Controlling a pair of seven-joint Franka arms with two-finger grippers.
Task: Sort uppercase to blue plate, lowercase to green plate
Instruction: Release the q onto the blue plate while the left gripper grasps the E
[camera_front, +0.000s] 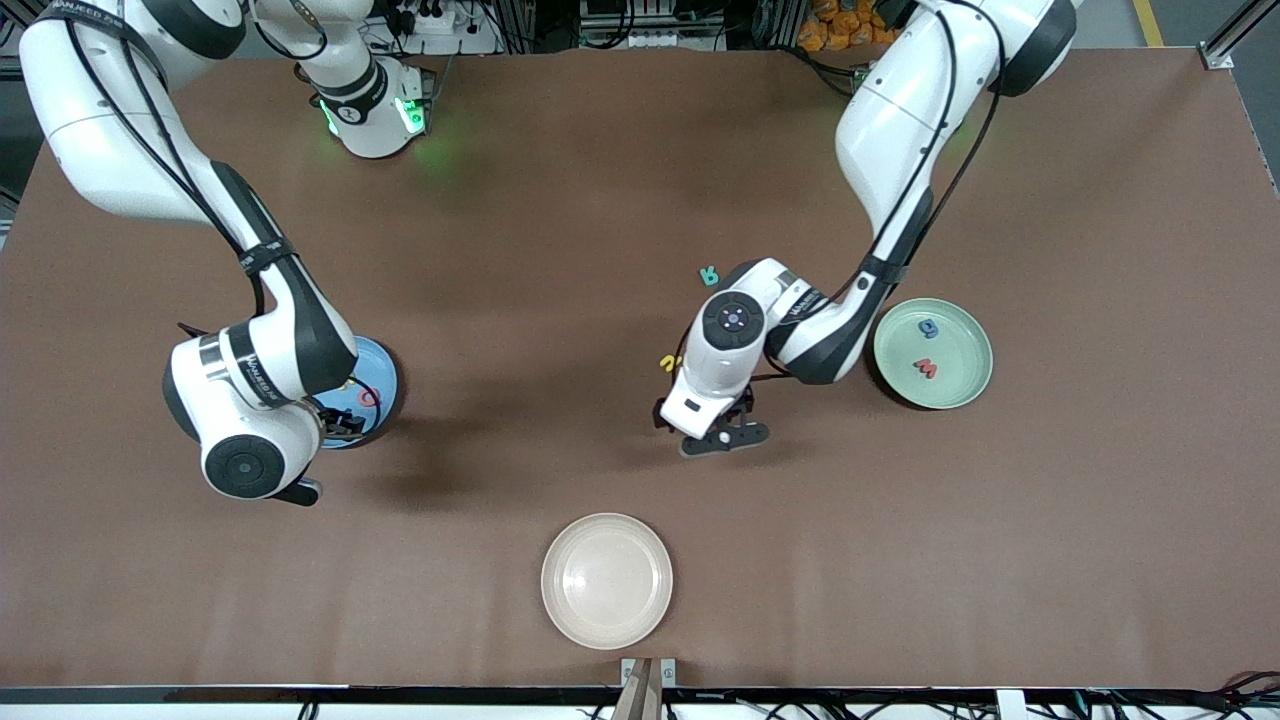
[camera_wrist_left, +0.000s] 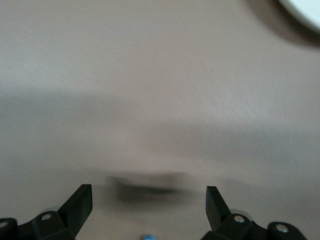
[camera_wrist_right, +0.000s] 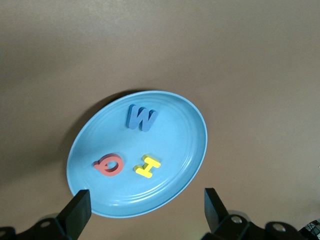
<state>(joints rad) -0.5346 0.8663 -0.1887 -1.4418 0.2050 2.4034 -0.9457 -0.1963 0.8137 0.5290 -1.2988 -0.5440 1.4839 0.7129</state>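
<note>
- Right gripper (camera_wrist_right: 145, 210) over the round, shallow medium-blue plastic plate (camera_wrist_right: 185, 125), fingers spread wide, nothing between them.
- Lying in that blue plate: blue foam capital M (camera_wrist_right: 141, 118), red foam Q (camera_wrist_right: 109, 165), yellow foam H (camera_wrist_right: 147, 166), all apart from one another.
- Blue plate (camera_front: 388, 372) toward the right arm's end of the table, largely covered by the right arm in the front view.
- Left gripper (camera_wrist_left: 149, 207) low over the brown table near the middle, fingers wide apart, holding nothing.
- Round pale mint-green plastic plate (camera_front: 962, 352) toward the left arm's end, with a small blue foam letter (camera_front: 929, 327) and a small red foam letter (camera_front: 926, 368) in it.
- Teal-green foam letter (camera_front: 709, 275) on the table, farther from the front camera than the left gripper.
- Small yellow foam letter (camera_front: 669, 362) on the table, partly hidden beside the left arm's wrist.
- Cream-white round plate (camera_front: 607, 580) nearest the front camera.
</note>
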